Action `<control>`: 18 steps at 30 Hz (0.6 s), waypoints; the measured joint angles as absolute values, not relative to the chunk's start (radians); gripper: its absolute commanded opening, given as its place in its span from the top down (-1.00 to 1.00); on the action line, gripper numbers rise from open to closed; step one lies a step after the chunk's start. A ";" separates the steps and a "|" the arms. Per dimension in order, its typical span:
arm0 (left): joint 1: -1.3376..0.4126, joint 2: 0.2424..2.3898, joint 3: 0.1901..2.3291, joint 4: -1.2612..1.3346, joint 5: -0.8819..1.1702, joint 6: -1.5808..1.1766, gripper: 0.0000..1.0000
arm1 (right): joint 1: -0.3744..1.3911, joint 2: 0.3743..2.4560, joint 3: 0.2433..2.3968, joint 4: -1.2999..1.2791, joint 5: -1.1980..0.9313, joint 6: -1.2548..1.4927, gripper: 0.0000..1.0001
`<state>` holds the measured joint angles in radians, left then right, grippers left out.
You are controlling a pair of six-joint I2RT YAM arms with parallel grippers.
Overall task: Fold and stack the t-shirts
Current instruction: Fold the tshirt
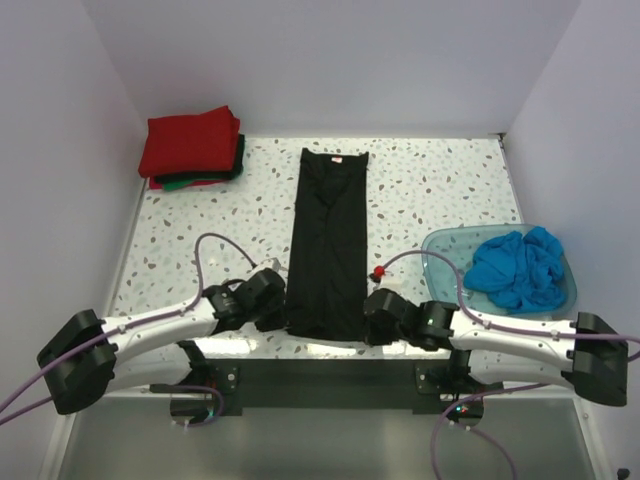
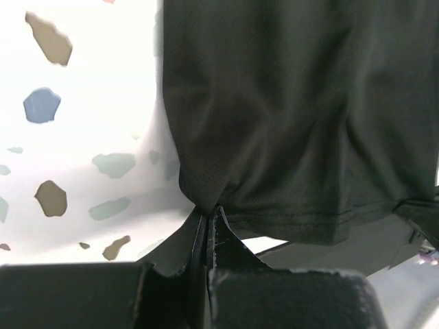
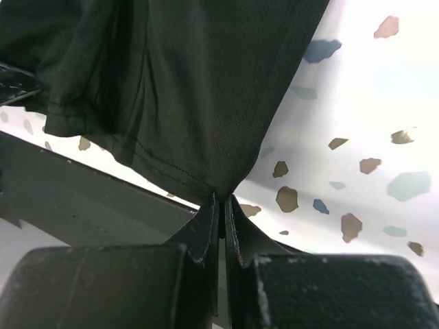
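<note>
legible text: none | sole marking: small pale neck label (image 1: 337, 158) | carrier: collar of the long black fabric t-shirt (image 1: 325, 250) | label content: too small to read in the top view

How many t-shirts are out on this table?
6: black t-shirt mid-table, red t-shirt stacked on dark, green and red t-shirts far left, blue t-shirt in the tub. More may hide in that pile.

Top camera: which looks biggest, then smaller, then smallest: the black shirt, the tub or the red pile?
1. black shirt, longest
2. tub, wider but shorter, so nearly a tie with the shirt
3. red pile, clearly smallest
</note>
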<state>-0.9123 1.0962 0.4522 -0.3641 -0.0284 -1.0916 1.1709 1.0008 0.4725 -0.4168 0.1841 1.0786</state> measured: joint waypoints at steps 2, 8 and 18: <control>-0.912 1.109 0.496 -0.395 -0.047 -1.089 1.00 | 1.166 1.010 0.513 -0.459 0.209 1.064 1.00; -0.910 1.215 0.727 -0.451 -0.148 -1.050 1.00 | 1.057 1.062 0.656 -0.492 0.256 0.972 1.00; -0.729 1.442 0.923 -0.397 -0.196 -0.891 1.00 | 0.812 1.299 0.847 -0.416 0.241 0.767 1.00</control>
<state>-0.7292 1.4422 0.9234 -0.3973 -0.1959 -0.8906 0.8116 1.2995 0.8467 -0.4156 0.2409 0.7673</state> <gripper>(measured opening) 0.022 0.026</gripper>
